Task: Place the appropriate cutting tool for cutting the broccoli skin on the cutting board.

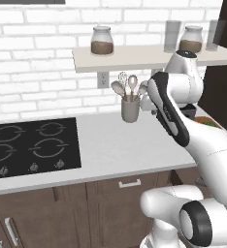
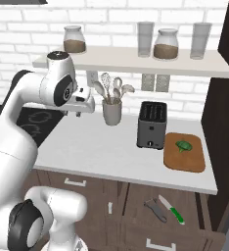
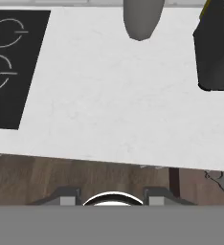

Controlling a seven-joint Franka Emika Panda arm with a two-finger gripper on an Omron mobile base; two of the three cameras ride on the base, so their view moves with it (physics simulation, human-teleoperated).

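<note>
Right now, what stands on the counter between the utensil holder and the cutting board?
In the right base view, the black toaster stands between the utensil holder and the cutting board, just left of the board.

Arm raised, elbow bent; tool (image 2: 78, 111) pointing down (nothing held).

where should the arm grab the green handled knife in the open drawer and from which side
Grip the green handle of the knife, probably from straight above. It lies flat in the open drawer, pale blade angled up and left, handle toward the lower right. The handle is the thicker end, and a dark grey tool sits close on the blade's left, so jaws across the handle have more room.
</note>
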